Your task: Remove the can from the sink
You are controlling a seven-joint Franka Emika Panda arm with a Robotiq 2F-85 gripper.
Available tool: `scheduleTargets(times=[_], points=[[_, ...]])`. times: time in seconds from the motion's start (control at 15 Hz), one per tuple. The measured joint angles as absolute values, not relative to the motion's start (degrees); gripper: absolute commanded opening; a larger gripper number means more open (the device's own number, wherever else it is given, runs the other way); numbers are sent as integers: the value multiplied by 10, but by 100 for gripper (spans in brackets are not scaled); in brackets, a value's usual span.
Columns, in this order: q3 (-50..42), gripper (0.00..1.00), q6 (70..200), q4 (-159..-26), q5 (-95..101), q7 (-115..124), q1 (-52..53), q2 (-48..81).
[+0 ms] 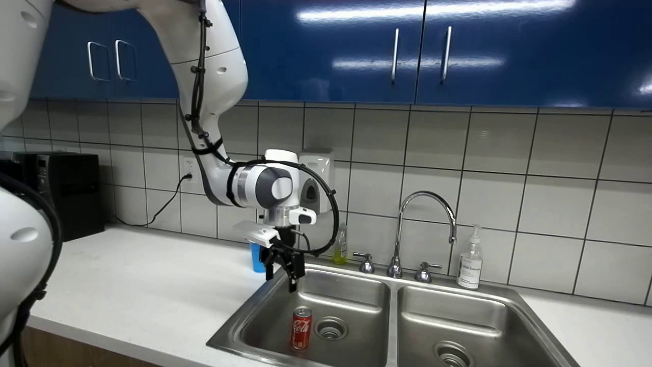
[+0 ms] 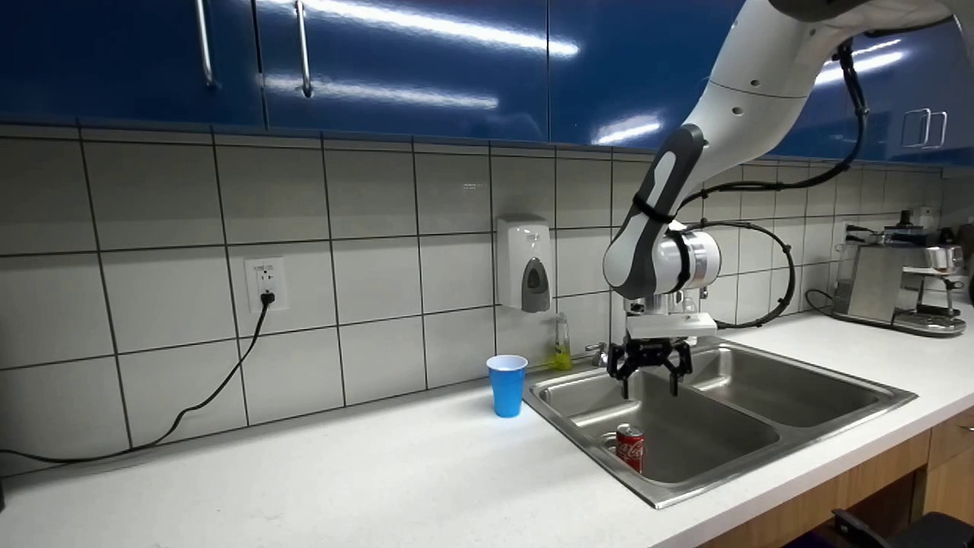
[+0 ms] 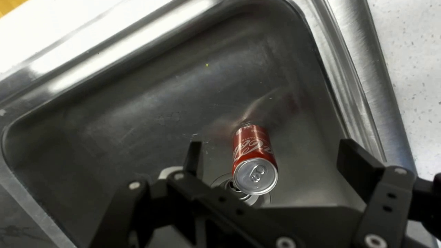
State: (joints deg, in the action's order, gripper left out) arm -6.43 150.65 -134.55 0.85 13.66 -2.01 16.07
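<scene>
The red can (image 1: 301, 329) with a silvery top stands upright on the floor of a bowl of the stainless sink (image 1: 392, 326), beside the drain. It also shows in an exterior view (image 2: 629, 449), in the bowl nearer the blue cup. My gripper (image 1: 280, 283) is open and empty, pointing down above that same bowl, higher than the can; it also shows in an exterior view (image 2: 650, 392). In the wrist view the can (image 3: 253, 148) appears between the two spread fingers (image 3: 270, 151), nearer the left one, with its top facing the camera. Neither finger touches it.
The chrome faucet (image 1: 425, 196) and its handles stand behind the sink. A blue cup (image 2: 507, 387) stands on the counter beside the sink. A yellow-green soap bottle (image 2: 561, 352) and a white pump bottle (image 1: 470, 262) stand along the back. The sink's raised rim (image 3: 375, 82) surrounds the bowl.
</scene>
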Motion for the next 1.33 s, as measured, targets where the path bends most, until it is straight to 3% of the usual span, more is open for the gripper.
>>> scheduleTargets(times=[0.6,1.33], points=[[-64,100,1509,-1345,8,136,-19,168],[-73,100,1555,-1295,6,136,-20,270]])
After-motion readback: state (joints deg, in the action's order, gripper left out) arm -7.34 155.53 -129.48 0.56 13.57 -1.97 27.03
